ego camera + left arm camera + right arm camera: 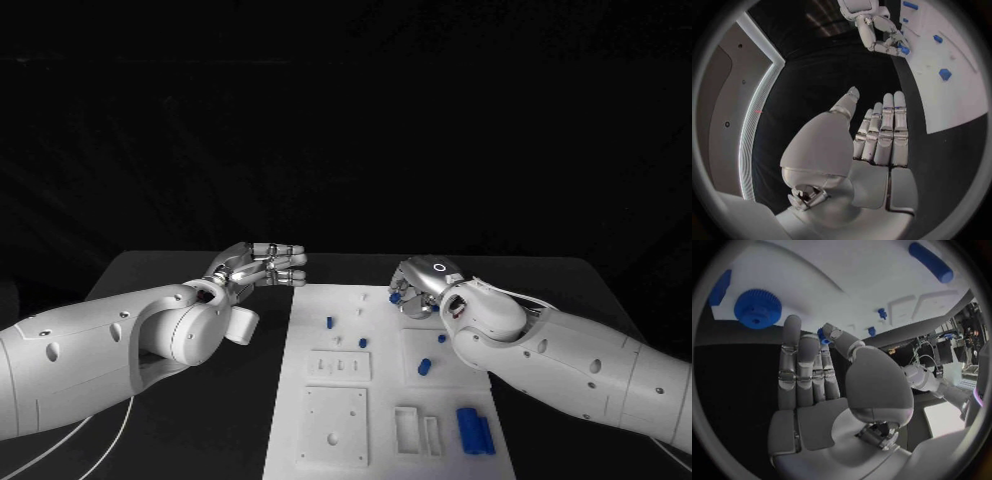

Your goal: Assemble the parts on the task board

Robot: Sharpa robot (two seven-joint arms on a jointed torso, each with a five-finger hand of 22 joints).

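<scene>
The right hand (pixel 427 285) hovers over the board's (pixel 378 440) far end pinching a small blue part (pixel 823 335) in its fingers, nearer the parts than the left hand (pixel 264 266), empty, fingers straight together.

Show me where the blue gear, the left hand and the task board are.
Blue gear (pixel 757 308), right wrist view, its toothed face.
Left hand (pixel 263 265), head view, middle of the fingers.
Task board (pixel 378 440), head view, bare white surface.

Two white, smooth-shelled arms are shown, each ended by a silver segmented hand: left hand (pixel 264 266), right hand (pixel 426 283).
</scene>
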